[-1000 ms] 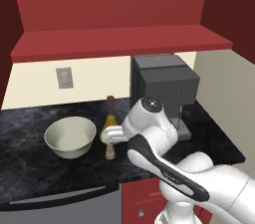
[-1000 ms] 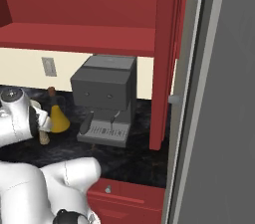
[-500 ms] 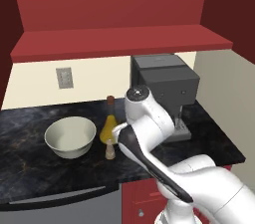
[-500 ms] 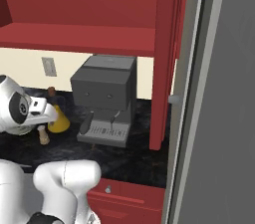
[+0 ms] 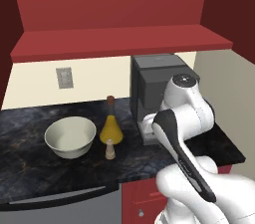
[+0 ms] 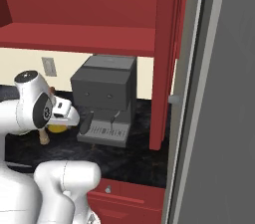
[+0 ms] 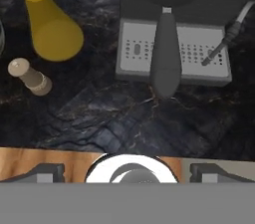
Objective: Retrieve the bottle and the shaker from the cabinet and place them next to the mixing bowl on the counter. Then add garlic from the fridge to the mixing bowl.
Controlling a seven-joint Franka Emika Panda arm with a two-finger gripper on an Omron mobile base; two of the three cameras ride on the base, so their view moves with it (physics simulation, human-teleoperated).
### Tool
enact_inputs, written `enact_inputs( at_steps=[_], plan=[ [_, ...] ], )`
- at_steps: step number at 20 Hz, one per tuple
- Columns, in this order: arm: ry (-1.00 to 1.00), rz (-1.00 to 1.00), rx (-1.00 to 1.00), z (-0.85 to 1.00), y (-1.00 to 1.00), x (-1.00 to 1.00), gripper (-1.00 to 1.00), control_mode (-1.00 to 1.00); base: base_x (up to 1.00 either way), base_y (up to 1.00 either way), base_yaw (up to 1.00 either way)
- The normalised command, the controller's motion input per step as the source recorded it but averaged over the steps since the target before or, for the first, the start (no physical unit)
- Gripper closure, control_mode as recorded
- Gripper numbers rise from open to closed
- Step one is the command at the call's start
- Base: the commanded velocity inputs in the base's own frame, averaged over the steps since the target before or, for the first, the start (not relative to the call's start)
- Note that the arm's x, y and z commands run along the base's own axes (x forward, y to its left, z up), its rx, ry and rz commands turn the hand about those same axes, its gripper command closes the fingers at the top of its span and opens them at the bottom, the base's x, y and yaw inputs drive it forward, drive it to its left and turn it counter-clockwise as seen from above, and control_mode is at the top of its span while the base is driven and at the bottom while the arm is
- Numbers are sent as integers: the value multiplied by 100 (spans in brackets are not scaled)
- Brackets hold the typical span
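The white mixing bowl (image 5: 70, 136) stands on the dark counter (image 5: 30, 168). Just to its right are the yellow bottle (image 5: 110, 128) with a brown neck and, in front of it, the small beige shaker (image 5: 109, 149), both upright. In the hand view the bottle (image 7: 52, 26) and shaker (image 7: 30, 76) lie at the upper left. My gripper (image 7: 129, 172) is open and holds nothing. It hangs over the counter in front of the coffee machine, to the right of both items.
A dark grey coffee machine (image 5: 154, 88) stands right of the bottle, its drip tray (image 7: 174, 54) and handle straight ahead of the hand. Red cabinet shelves (image 5: 119, 44) hang above. A tall grey fridge door (image 6: 219, 93) stands at the far right.
The arm has swung to the right, carrying the hand away from the bottle and shaker to the front of the coffee machine. Bowl, bottle and shaker stay put.
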Motion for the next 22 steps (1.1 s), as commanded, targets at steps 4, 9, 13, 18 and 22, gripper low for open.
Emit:
enact_inputs(
  at_steps=[4, 9, 13, 18, 22],
  plan=[
    [0, 0, 2, -1, -4, 0, -100, -100, 0, 0, 0],
    [0, 0, 0, 0, 9, -11, -100, -100, 0, 0, 0],
    [0, 0, 0, 0, 0, 0, -100, 100, -47, 32, 0],
    [0, 0, 0, 0, 0, 0, -100, 100, -53, 37, 0],
    [0, 0, 0, 0, 0, 0, -100, 100, -69, 33, 0]
  ],
)
